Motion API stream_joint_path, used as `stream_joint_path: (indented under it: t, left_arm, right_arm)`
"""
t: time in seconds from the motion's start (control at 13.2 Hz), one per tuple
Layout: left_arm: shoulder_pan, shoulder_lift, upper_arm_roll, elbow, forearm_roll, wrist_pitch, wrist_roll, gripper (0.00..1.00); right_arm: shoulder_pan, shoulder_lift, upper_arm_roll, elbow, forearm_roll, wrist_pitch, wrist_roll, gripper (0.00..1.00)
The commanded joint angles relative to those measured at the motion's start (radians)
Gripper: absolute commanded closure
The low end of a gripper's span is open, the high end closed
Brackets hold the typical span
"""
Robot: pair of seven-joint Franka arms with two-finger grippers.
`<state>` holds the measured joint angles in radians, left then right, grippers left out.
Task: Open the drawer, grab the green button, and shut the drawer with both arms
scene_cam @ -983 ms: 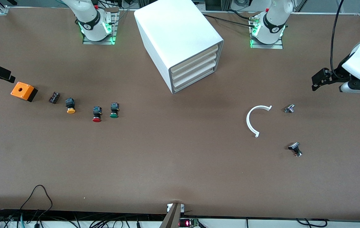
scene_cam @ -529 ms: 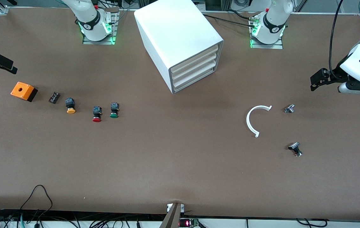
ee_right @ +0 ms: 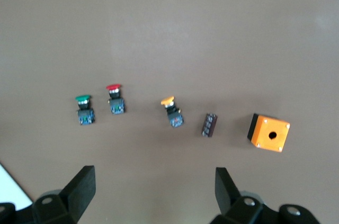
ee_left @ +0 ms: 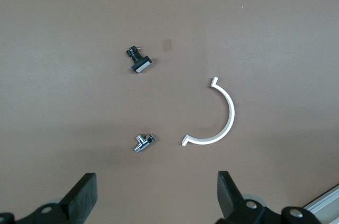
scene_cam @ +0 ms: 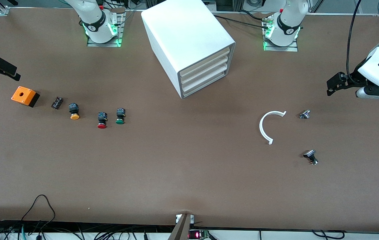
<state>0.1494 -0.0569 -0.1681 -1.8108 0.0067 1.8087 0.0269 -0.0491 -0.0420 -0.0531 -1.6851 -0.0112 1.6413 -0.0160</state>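
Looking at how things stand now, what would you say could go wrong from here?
1. The green button lies close beside a red-capped one; wide jaws might knock or take the wrong one.
2. The drawer is shut and shows no handle, so pulling may slip or shift the cabinet.

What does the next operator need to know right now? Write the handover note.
Left end effector: open, empty, up over the left arm's end of the table.
Right end effector: open, empty, up at the right arm's end, by the orange box.
Cabinet: all four drawers shut, including the lowest drawer.
Green button: on the table beside the red button, toward the right arm's end; the yellow button lies farther along that row.
Done: nothing visible.
Left: open the drawer, take the green button, close the drawer.
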Motion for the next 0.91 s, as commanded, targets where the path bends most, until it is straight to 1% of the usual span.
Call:
stream_joint_path:
  t: [0.0, 0.83]
  left_arm:
    - [-0.004, 0.005, 0.001, 0.013, 0.026, -0.016, 0.004, 0.00]
    - [-0.004, 0.003, 0.001, 0.011, 0.021, -0.019, 0.004, 0.00]
  right_arm:
    - [-0.001, 0.002, 0.010, -0.010, -0.010, 0.023, -0.004, 0.00]
    - [-0.001, 0.002, 0.013, -0.010, -0.015, 0.015, -0.010, 0.00]
